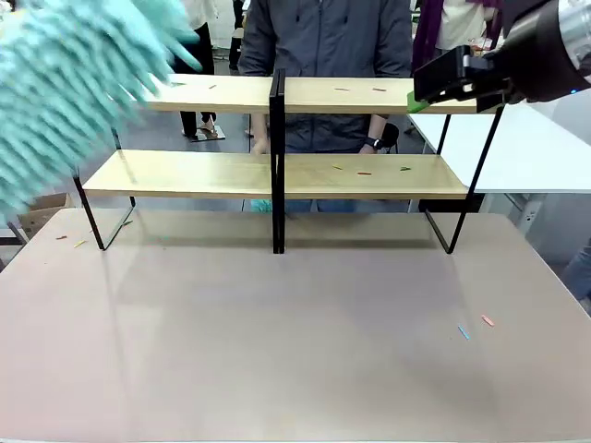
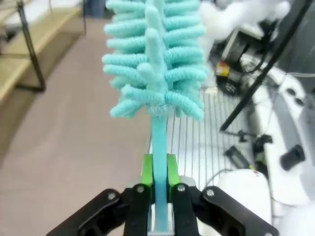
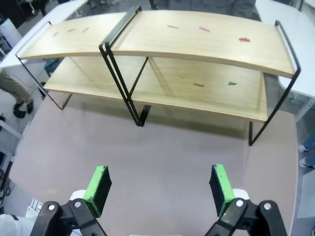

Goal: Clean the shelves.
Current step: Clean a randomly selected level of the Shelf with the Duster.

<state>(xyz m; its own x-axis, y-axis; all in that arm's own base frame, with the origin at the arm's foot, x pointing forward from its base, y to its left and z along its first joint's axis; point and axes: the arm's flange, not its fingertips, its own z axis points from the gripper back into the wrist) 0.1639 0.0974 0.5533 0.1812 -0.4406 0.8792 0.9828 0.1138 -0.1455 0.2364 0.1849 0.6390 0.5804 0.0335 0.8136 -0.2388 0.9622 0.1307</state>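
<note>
This looks like a robotics lab or test room: a plain beige tabletop (image 1: 295,351) stands beside a white table (image 1: 545,148), with people (image 1: 323,46) standing close behind. Off the table's edge, black cables (image 2: 256,83) and what may be electronic gear (image 2: 224,73), too blurred to identify, lie over a ribbed grey surface (image 2: 197,140).

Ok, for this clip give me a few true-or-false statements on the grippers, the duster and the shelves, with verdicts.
1. The left gripper is shut on the teal duster's handle. True.
2. The right gripper holds a cloth. False: its jaws stand open with nothing between them.
3. Small coloured scraps lie on both boards of the shelves. True.
4. The shelves lie tipped over. False: they stand upright on the tabletop.
</note>
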